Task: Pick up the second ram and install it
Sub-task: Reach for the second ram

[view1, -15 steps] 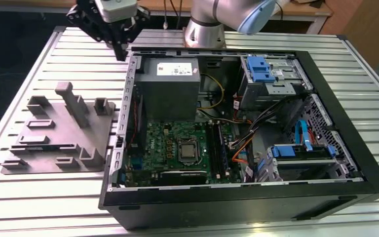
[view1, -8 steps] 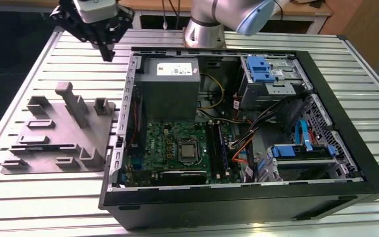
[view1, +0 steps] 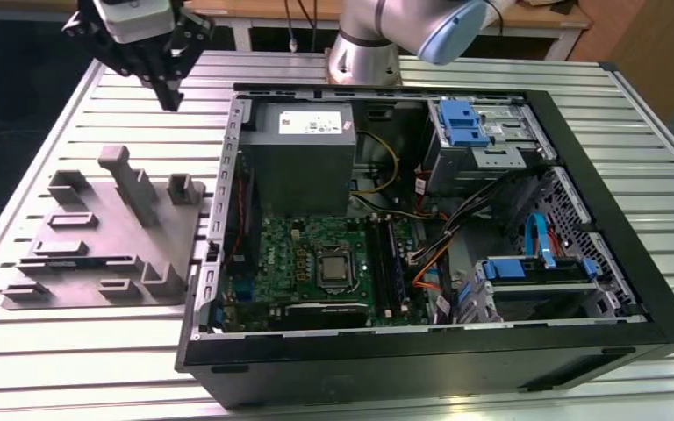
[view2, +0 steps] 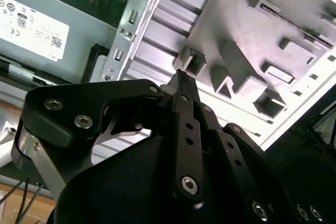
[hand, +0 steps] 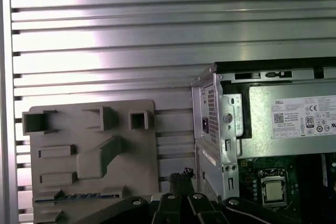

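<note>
Count: one arm [view1: 367,35], one gripper [view1: 173,98], one grey fixture plate [view1: 91,289], one open computer case [view1: 431,360], one grey power supply box [view1: 299,153], one green motherboard [view1: 296,250].

One dark thin stick shows on the plate, the second ram [hand: 79,196]. It stands on its edge in a long slot.

The gripper's fingers are pressed together to a point in both wrist views [view2: 181,80] [hand: 184,176], with nothing between them.

The gripper hangs in the air above the surface [view1: 138,368], just off the plate end that carries the tall posts. The ram sits lower, at the plate's opposite end, well apart from the gripper. The case stands beside the gripper, with the power supply box as its nearest part.

The surface is ribbed aluminium slats. Behind it are wooden desks [view1: 548,13] and hanging cables, and beside it a dark floor.
</note>
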### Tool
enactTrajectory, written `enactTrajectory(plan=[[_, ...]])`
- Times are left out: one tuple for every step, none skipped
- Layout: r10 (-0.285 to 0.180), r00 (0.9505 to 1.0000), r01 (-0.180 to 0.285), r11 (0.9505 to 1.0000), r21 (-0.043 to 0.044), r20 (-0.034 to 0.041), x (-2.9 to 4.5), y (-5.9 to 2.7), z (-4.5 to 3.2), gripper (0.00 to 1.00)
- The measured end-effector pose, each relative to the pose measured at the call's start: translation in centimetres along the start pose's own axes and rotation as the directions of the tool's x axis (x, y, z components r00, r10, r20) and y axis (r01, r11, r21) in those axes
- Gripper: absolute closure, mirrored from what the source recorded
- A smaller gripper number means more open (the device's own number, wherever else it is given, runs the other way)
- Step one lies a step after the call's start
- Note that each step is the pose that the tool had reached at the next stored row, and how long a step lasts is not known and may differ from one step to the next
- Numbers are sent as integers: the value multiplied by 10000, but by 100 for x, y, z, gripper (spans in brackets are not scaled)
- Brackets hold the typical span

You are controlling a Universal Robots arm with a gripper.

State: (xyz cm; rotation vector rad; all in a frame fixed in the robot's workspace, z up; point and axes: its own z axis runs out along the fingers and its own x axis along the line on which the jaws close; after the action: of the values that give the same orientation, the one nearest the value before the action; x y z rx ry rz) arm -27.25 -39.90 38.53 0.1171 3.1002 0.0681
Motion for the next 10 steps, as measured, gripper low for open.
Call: enactTrajectory(plan=[[0,10000,0,10000,0,0,27,-2,4,90],[-1,10000,1,10000,0,0,59,-5,8,90],[-1,10000,1,10000,1,1,83,-7,13,90],[0,10000,0,10000,-1,2,97,-9,20,90],[-1,10000,1,10000,-1,2,113,-11,27,90],[0,10000,0,10000,-1,2,134,-13,34,90],[1,10000,-1,10000,0,1,154,-16,41,90],[0,10000,0,10000,-1,2,172,-20,50,90],[1,10000,-1,10000,0,0,188,-23,58,90],[0,10000,0,10000,1,0,205,-27,66,90]])
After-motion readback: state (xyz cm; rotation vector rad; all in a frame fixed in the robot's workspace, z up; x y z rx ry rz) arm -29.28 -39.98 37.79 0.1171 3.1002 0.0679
